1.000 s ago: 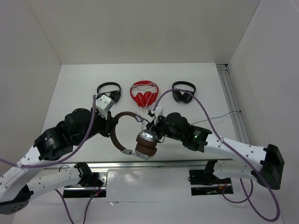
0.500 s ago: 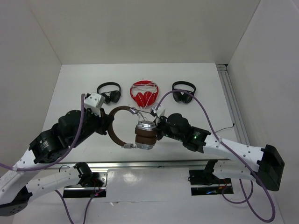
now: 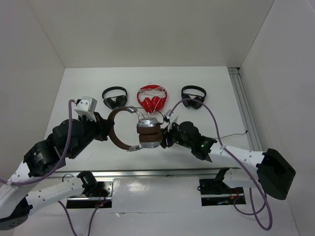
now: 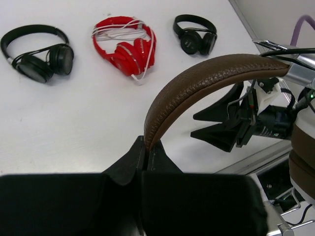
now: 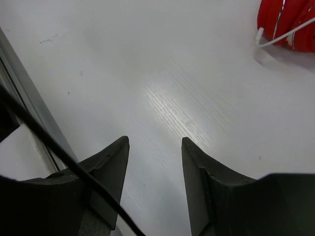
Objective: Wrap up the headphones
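The headphones (image 3: 149, 132) hang above the near middle of the table, silver cups and brown pads stacked together. Their dark brown headband (image 4: 197, 83) arches up from my left gripper (image 4: 146, 142), which is shut on its middle. In the top view the left gripper (image 3: 107, 130) sits at the band's left side. My right gripper (image 3: 165, 137) is just right of the cups and stands open (image 5: 155, 142), with only bare table between its fingers. The thin dark cable (image 5: 49, 147) crosses in front of its left finger and trails off to the right (image 3: 231, 134).
At the back lie a black pair (image 3: 114, 97), a red pair with white cord (image 3: 151, 98) and another black pair (image 3: 193, 97). A metal rail (image 3: 162, 172) runs along the near edge, and white walls close in the sides.
My left arm has carried the headphones up and toward the back of the table, and swung left. The right gripper has moved down, still open.
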`<state>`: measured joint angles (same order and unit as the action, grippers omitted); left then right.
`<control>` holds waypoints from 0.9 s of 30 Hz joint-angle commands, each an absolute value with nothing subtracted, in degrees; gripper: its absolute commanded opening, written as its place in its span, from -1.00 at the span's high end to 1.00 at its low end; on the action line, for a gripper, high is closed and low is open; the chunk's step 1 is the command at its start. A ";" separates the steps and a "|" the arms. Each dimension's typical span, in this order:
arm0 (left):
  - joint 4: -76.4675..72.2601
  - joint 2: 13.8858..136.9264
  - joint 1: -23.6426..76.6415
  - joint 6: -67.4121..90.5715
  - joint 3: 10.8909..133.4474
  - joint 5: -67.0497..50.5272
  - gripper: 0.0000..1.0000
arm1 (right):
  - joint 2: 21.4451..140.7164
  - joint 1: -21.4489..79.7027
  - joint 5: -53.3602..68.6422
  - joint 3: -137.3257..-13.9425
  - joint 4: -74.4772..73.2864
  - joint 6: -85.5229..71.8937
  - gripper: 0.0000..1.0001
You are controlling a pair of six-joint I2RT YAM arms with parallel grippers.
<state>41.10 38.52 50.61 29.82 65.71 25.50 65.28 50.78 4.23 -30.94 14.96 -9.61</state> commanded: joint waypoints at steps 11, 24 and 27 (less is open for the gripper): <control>45.70 39.72 50.45 49.91 72.69 40.33 1.00 | 66.62 49.48 7.73 -18.19 33.39 -15.03 0.34; 47.99 42.80 50.45 57.22 73.74 46.75 1.00 | 68.30 54.66 6.61 -15.30 34.98 -17.49 0.83; 48.52 43.33 50.45 59.32 73.13 49.12 1.00 | 67.76 58.87 2.57 -15.29 33.14 -18.63 1.00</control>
